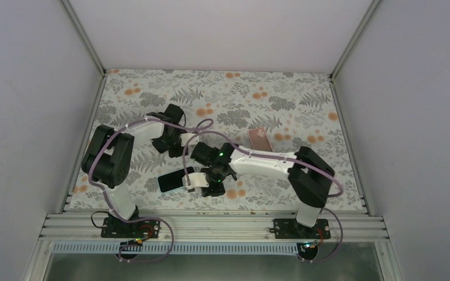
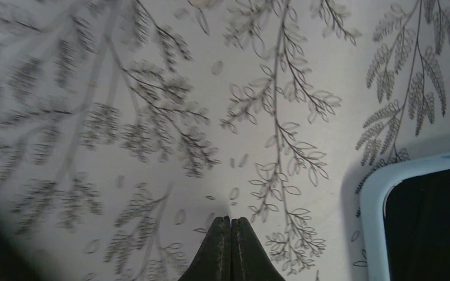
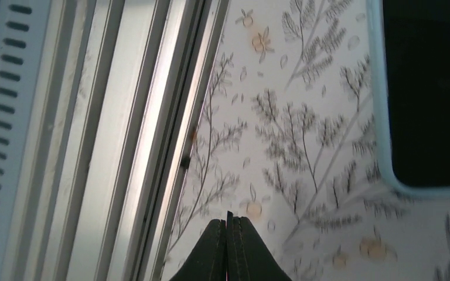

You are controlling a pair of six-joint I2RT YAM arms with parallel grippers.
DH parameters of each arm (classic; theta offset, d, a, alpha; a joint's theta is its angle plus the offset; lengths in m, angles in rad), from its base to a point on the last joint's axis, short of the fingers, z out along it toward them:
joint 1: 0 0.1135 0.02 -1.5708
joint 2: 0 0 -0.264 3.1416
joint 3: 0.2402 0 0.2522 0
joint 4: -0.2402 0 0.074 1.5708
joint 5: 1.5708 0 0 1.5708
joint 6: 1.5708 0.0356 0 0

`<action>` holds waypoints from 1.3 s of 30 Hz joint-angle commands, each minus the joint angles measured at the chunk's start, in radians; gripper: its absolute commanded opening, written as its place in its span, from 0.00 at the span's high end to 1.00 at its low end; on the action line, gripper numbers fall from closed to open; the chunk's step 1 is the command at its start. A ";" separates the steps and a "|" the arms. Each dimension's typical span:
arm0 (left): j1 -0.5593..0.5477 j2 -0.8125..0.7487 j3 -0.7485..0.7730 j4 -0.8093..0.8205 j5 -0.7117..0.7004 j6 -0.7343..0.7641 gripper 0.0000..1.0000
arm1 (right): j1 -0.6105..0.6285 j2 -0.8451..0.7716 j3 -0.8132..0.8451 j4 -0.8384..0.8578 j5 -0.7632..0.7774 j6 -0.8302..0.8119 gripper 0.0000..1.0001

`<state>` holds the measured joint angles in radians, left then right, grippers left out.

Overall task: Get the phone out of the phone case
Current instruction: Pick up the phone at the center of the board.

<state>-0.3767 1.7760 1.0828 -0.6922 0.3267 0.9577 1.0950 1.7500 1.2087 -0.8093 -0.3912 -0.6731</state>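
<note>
The phone [image 1: 170,181] lies flat with its dark screen up, still inside a light blue case, near the front of the table. My left gripper [image 1: 169,146] is shut and empty, just behind the phone. In the left wrist view its tips [image 2: 230,220] are close above the cloth, with the case's rim [image 2: 370,199] at the lower right. My right gripper [image 1: 210,186] is shut and empty, right of the phone. In the right wrist view its tips [image 3: 228,219] point at the cloth, with the cased phone [image 3: 428,88] at the upper right.
A pink rectangular thing [image 1: 259,139] lies flat further back to the right. The floral cloth [image 1: 281,99] covers the table. An aluminium rail [image 1: 211,224] runs along the near edge and also shows in the right wrist view [image 3: 123,117]. White walls enclose the sides.
</note>
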 commanded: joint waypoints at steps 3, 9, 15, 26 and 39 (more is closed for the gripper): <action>0.002 0.037 -0.027 -0.089 0.027 0.030 0.98 | 0.056 0.127 0.072 0.093 0.016 -0.025 0.96; -0.009 0.076 -0.030 -0.099 0.038 0.026 0.98 | 0.059 0.160 0.049 0.249 0.079 -0.011 0.96; -0.067 0.107 -0.051 -0.142 0.039 0.023 0.98 | 0.058 0.164 0.015 0.371 0.161 0.003 0.96; -0.116 0.092 -0.064 -0.167 0.036 -0.001 0.98 | 0.119 0.199 0.051 0.338 0.128 -0.028 0.96; -0.116 0.077 -0.079 -0.129 0.003 -0.012 0.98 | 0.192 0.379 0.266 0.372 0.227 0.023 0.96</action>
<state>-0.4866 1.8095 1.0481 -0.7898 0.4160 0.9520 1.2743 2.0739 1.3949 -0.4583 -0.2127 -0.6647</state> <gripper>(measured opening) 0.023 0.036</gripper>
